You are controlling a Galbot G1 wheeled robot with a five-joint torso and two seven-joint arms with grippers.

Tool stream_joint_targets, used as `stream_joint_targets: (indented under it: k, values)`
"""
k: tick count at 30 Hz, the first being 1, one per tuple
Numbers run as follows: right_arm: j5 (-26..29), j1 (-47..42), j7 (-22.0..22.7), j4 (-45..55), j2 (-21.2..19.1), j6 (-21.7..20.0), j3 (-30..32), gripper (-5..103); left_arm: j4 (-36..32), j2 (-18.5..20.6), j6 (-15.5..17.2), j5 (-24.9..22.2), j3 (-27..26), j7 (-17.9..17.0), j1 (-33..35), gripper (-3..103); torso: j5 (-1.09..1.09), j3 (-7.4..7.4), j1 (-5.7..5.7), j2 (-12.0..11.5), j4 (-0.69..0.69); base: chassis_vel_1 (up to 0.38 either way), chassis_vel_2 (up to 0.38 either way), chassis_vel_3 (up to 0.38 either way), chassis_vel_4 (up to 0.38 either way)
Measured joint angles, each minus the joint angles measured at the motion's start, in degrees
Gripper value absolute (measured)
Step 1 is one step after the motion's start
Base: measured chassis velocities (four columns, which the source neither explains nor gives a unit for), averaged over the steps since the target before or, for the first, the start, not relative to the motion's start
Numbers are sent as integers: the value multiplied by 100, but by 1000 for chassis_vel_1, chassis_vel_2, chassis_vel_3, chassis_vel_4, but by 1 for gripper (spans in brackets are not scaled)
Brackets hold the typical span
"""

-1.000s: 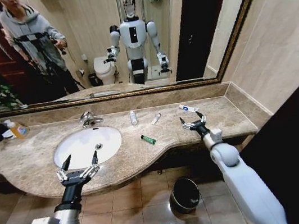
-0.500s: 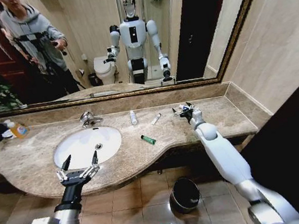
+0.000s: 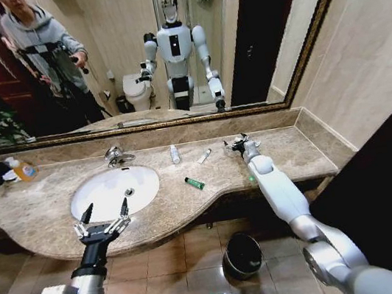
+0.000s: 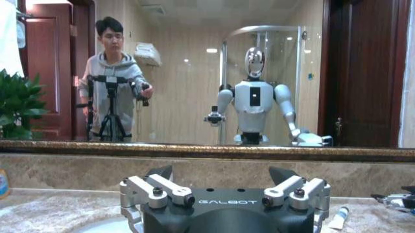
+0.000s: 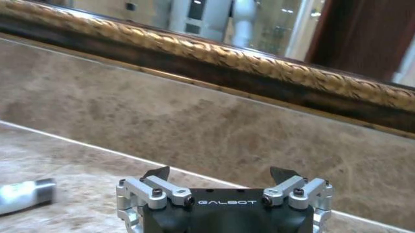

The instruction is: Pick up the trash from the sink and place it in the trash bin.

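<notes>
The right arm stretches long from the lower right of the head view up toward the frame's centre right, its pincer (image 3: pixel 236 144) low and spread open. The left pincer (image 3: pixel 103 220) sits at lower left, fingers wide apart, pointing upward, forearm below it.

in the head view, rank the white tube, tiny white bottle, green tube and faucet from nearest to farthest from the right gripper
From the right gripper, at the back of the counter:
1. White tube, just to its left.
2. Tiny white bottle near the back wall, and green tube nearer the front edge: too close to call.
3. Faucet, behind the sink.
</notes>
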Motion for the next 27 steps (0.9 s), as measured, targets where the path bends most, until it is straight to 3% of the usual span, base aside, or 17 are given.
stream_joint_targets:
  k: [13, 27]
  values:
    - [128, -384, 160, 74, -182, -43, 531, 100, 0, 0, 0, 0, 0, 0, 0, 100, 1, 0, -1, 1, -2, 0, 0, 0, 0]
    - [200, -141, 120, -196, 111, 92, 402, 100, 0, 0, 0, 0, 0, 0, 0, 100, 0, 0, -1, 1, -2, 0, 0, 0, 0]
